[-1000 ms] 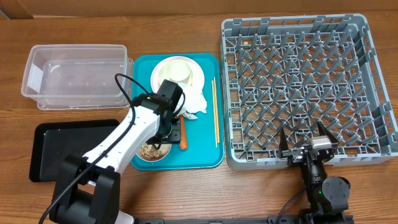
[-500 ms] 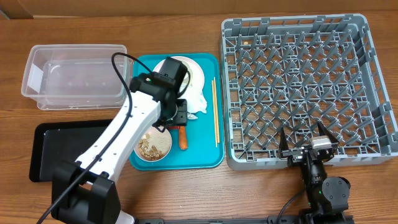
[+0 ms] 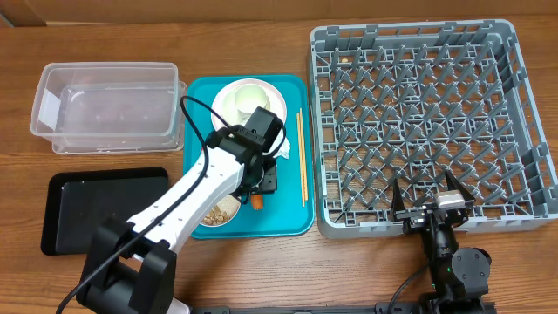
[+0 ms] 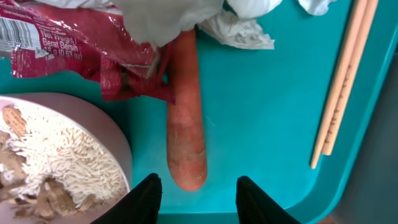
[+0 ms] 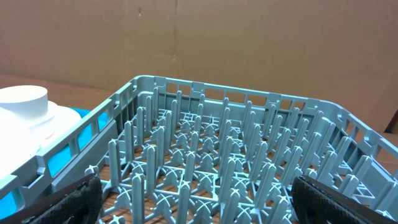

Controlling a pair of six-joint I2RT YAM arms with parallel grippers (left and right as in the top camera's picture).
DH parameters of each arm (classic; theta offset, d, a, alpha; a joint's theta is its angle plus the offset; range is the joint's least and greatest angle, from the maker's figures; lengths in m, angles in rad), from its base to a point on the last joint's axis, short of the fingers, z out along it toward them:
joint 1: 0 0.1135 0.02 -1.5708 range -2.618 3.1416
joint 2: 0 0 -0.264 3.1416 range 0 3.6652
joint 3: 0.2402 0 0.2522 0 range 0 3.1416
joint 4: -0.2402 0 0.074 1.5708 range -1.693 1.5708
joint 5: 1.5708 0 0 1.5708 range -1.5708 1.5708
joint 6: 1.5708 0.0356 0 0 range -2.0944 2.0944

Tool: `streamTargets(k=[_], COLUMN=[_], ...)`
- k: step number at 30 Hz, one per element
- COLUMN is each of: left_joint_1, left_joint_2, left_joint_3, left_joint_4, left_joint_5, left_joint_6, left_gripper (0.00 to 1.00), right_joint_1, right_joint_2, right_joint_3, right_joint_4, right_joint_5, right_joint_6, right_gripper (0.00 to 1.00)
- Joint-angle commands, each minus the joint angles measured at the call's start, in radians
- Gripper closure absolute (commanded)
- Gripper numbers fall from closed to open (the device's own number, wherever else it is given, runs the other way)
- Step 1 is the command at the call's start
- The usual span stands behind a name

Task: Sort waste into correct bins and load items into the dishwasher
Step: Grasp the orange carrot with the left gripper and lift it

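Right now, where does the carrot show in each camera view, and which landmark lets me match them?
Overhead: carrot, only an orange end showing, low on the teal tray, left of the chopsticks.
Left wrist: centre of frame, lying lengthwise, lower end just above the left tool.
Right wrist: not in it.
Shared landmark: the chopsticks, right of the carrot in both.

Carrot (image 4: 185, 118) crowded on one side: bowl (image 4: 121, 155) rim just beside it, red wrapper (image 4: 81, 37) touching, napkin (image 4: 236, 28) over its far end. Bare teal tray (image 4: 261, 112) strip between carrot and chopsticks (image 4: 339, 93) is free. Left pincer (image 4: 194, 199) flanks the carrot's near tip, a gap on each side. Dish rack (image 3: 427, 113) open from above, upright pegs throughout.
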Motion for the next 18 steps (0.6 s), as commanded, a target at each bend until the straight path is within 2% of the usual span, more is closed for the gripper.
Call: streamTargets(k=[1, 9, 18], left_joint_1=[0.001, 0.010, 0.025], left_joint_2=[0.006, 0.006, 0.007], left_joint_3=[-0.032, -0.088, -0.097], left_joint_4=[0.025, 0.109, 0.120], left_joint_5=[-0.017, -0.034, -0.058], left_joint_6=[-0.032, -0.035, -0.027], left_gripper=[0.58, 0.55, 0.51], right_joint_1=[-0.003, -0.003, -0.003], right_joint_2=[-0.010, -0.010, -0.010], right_joint_3=[-0.011, -0.011, -0.011], right_joint_4=[0.008, 0.008, 0.008], right_joint_5=[-0.006, -0.006, -0.006], right_joint_6=[0.000, 0.000, 0.000], right_gripper=[0.00, 0.00, 0.00])
